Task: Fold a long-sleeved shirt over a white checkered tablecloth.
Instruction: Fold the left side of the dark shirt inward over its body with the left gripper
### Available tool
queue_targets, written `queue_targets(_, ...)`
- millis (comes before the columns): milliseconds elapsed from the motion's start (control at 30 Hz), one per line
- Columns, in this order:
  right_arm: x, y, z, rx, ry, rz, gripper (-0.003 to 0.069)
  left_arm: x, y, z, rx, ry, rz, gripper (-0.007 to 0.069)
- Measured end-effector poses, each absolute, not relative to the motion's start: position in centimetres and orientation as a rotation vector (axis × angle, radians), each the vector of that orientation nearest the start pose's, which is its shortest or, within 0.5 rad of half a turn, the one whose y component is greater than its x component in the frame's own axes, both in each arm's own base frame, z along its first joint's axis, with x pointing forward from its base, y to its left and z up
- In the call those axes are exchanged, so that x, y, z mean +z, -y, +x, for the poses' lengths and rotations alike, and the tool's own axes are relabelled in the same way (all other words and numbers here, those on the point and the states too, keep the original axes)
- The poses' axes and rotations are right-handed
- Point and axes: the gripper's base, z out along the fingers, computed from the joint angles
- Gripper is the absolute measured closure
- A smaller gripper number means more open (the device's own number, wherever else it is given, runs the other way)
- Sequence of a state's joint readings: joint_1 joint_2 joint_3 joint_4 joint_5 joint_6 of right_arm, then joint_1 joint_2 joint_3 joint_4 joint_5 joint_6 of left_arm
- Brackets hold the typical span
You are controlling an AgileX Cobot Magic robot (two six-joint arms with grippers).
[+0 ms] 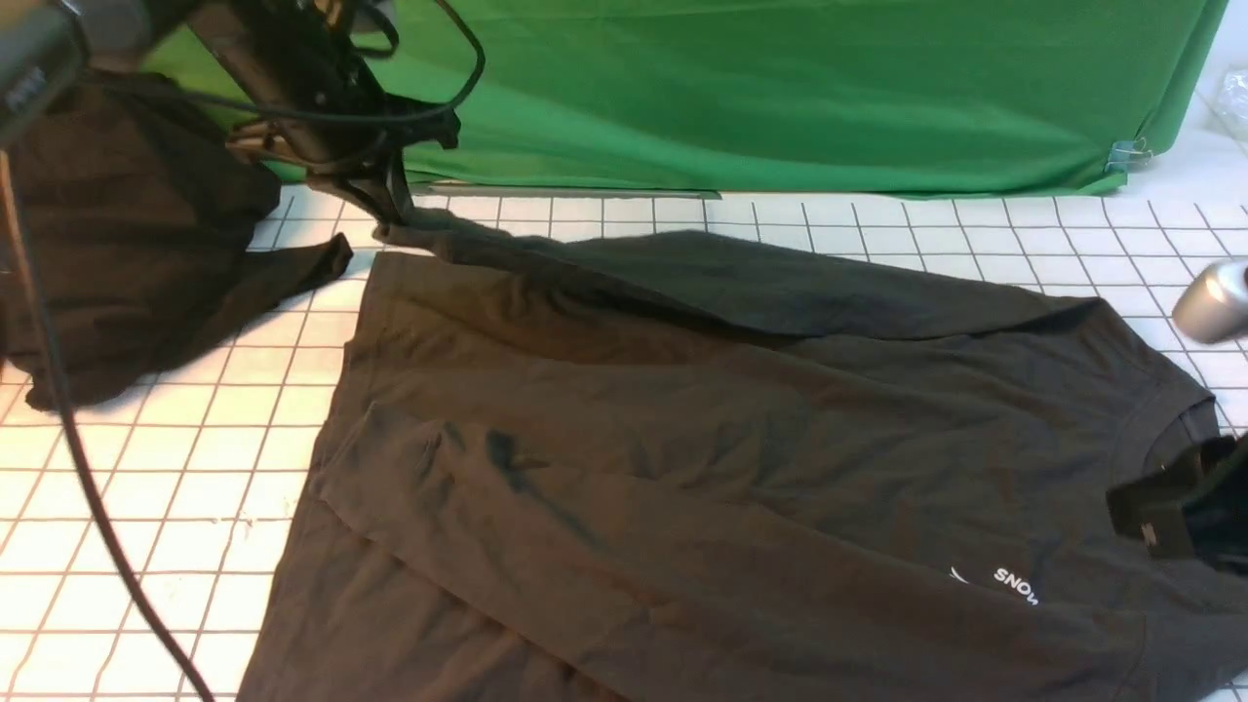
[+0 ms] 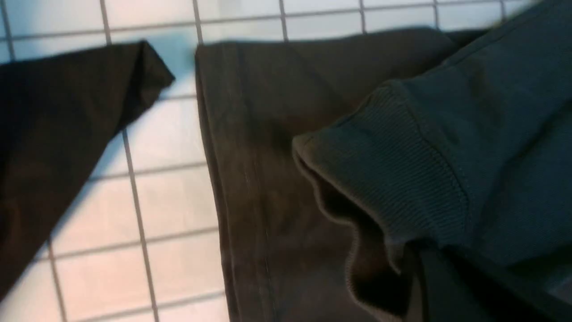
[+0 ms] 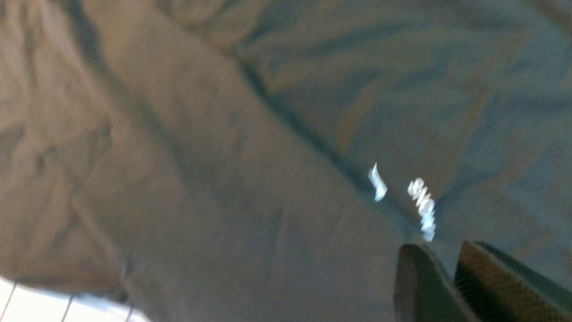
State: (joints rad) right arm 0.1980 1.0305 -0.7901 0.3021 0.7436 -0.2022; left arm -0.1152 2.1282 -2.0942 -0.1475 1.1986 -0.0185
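Observation:
The black-brown long-sleeved shirt (image 1: 702,439) lies sideways on the white checkered tablecloth (image 1: 146,507), hem to the left and crew neck to the right. Part of its white lettering (image 1: 1014,583) shows. One sleeve is laid across the body's far edge. My left gripper (image 1: 394,216) is shut on that sleeve's ribbed cuff (image 2: 389,179) at the far left corner of the hem (image 2: 232,134). My right gripper (image 1: 1141,512) hovers over the chest beside the collar. Its jaws stand slightly apart in the right wrist view (image 3: 440,248), with nothing between them, just short of the lettering (image 3: 422,205).
Another black garment with no print (image 1: 127,244) lies at the far left, one corner (image 2: 58,134) close to the shirt's hem. A green fabric backdrop (image 1: 780,88) hangs behind the table. A black cable (image 1: 88,487) runs down the left side. A silver rounded object (image 1: 1214,302) sits at the right edge.

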Motion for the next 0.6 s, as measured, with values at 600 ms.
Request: queue_targets(600,30.2,-5.6,19.2,0.335,-2.391,-0.292,0.0543,25.2,5.5,33.4,-0.218,-2.906,0.011,0.0611)
